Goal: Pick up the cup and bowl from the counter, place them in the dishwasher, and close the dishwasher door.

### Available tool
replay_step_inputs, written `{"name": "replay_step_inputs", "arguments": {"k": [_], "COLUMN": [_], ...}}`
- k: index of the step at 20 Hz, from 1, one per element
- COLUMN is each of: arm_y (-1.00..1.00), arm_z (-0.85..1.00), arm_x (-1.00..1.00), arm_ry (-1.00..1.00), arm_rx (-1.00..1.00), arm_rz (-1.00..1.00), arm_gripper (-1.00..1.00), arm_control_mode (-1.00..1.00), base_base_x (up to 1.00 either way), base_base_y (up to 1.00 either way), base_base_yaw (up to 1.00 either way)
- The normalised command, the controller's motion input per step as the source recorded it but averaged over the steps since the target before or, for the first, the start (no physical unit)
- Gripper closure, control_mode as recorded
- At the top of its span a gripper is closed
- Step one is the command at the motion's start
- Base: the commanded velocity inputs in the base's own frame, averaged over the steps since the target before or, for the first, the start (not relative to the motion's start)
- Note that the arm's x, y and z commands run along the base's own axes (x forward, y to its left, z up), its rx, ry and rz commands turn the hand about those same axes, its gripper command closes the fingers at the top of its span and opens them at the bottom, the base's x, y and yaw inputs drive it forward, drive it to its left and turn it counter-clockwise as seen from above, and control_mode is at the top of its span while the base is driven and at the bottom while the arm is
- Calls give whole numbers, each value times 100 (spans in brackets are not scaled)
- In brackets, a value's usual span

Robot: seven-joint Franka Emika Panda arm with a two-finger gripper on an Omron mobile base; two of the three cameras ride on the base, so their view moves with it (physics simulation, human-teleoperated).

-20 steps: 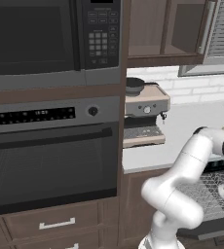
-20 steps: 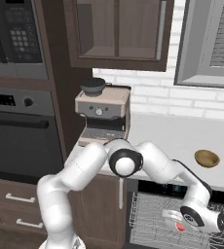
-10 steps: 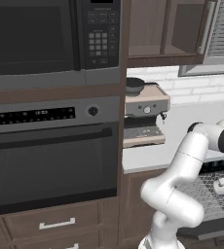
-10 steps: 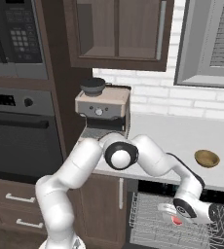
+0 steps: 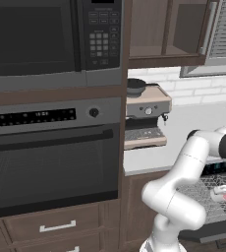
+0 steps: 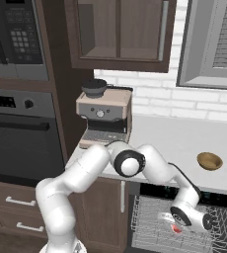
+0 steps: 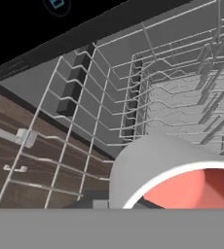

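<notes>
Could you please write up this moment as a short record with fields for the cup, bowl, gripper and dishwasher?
cup: red, held in the gripper over the rack
gripper: shut on the cup, low inside the open dishwasher
bowl: tan, on the counter, not yet moved
rack: grey wire, pulled out
dishwasher door: dropped open

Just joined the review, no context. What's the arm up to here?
The arm is loading the dishwasher. Its gripper is shut on the red cup and holds it low over the pulled-out wire rack; the hand view shows the cup just above the rack wires. The tan bowl sits on the counter, not yet picked up. The dishwasher door is down, so the bowl and closing the door are left to do.
</notes>
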Motion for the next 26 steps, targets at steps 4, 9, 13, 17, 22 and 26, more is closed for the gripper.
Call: {"name": "replay_step_inputs", "arguments": {"k": [4,9,13,17,22,26], "arm_y": [-7,0,0,0,0,0], "arm_z": [-71,-10,2,11,45,96], "arm_x": [-8,-18,-7,-3,-5,-37], "arm_ry": [0,0,0,0,0,-3], "arm_rx": [0,0,0,0,-2,0], "arm_rz": [0,0,0,0,0,0], "arm_gripper": [100,100,-100,-100,-100,-100], "arm_control_mode": [-100,-100,-100,-100,-100,-100], "base_base_x": [0,0,0,0,0,0], "base_base_y": [0,0,0,0,0,0], "base_base_yaw": [0,0,0,0,0,0]}}
